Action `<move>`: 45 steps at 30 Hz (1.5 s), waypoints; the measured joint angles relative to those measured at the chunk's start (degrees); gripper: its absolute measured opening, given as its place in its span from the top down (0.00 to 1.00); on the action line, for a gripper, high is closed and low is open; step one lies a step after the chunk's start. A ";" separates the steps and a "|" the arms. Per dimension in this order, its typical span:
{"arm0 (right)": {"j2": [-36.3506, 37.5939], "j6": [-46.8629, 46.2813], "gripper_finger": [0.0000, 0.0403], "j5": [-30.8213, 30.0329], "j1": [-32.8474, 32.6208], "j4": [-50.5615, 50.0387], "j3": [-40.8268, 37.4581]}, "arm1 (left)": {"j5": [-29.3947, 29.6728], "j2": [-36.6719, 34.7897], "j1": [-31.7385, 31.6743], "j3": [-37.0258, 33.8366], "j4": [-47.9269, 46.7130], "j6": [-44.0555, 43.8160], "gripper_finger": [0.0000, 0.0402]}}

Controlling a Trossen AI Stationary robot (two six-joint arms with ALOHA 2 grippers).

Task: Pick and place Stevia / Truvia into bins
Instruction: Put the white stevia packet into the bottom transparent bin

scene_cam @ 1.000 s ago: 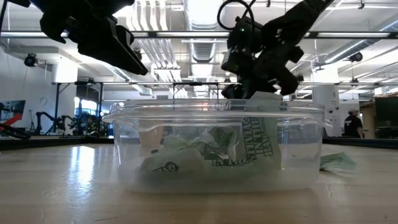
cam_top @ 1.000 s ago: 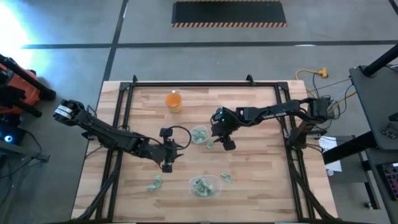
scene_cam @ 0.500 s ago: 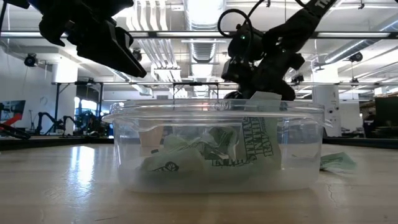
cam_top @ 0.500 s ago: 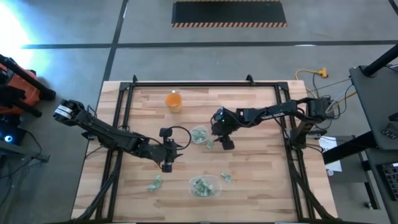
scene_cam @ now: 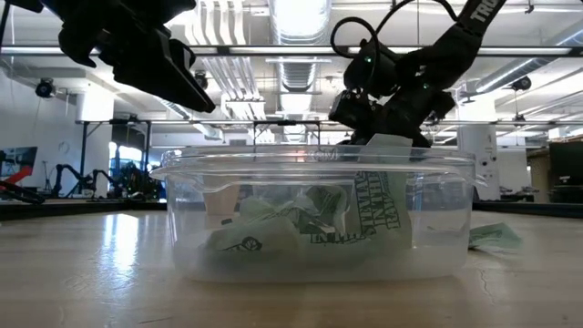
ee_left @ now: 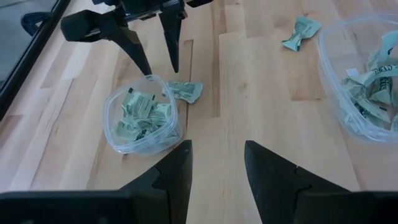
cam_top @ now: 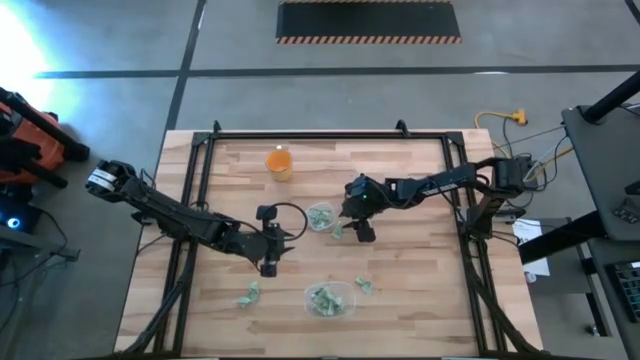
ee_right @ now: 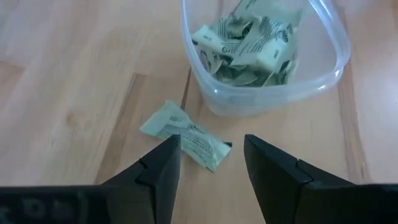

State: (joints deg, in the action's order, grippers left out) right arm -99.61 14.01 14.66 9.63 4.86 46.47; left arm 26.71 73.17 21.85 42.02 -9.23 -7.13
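One loose sachet [ee_right: 186, 140] lies at the round cup's [cam_top: 321, 216] four o'clock, so the right gripper [ee_right: 208, 163], fingers apart and empty, should descend straddling it squarely before pinching.

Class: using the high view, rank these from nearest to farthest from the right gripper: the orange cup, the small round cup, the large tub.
From the right gripper:
1. Small round cup, beside it, mid-table.
2. Large tub, at the near edge.
3. Orange cup, at the far edge.
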 joint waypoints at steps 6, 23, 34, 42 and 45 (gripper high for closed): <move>0.00 -0.53 0.58 -0.71 0.00 0.70 -0.97 | 0.30 0.00 0.00 0.04 0.17 0.01 0.68; -6.35 -3.04 0.58 -0.53 -0.85 4.34 -0.32 | 0.27 -0.02 0.00 -0.02 0.76 0.01 0.68; -6.46 -2.12 0.71 -0.94 -0.84 3.85 -0.39 | 0.23 -0.02 -0.02 -0.07 0.63 0.04 0.68; -6.17 -0.43 0.95 0.83 -0.83 2.69 -0.48 | 0.23 -0.02 -0.02 -0.15 0.63 0.04 0.68; -5.14 -0.32 0.97 0.86 -0.85 0.98 -0.58 | 0.23 -0.02 -0.02 -0.15 0.61 0.04 0.68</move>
State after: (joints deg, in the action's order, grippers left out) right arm -104.76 13.69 15.51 8.78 5.84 45.90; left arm 26.94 73.14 21.82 41.87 -8.62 -7.09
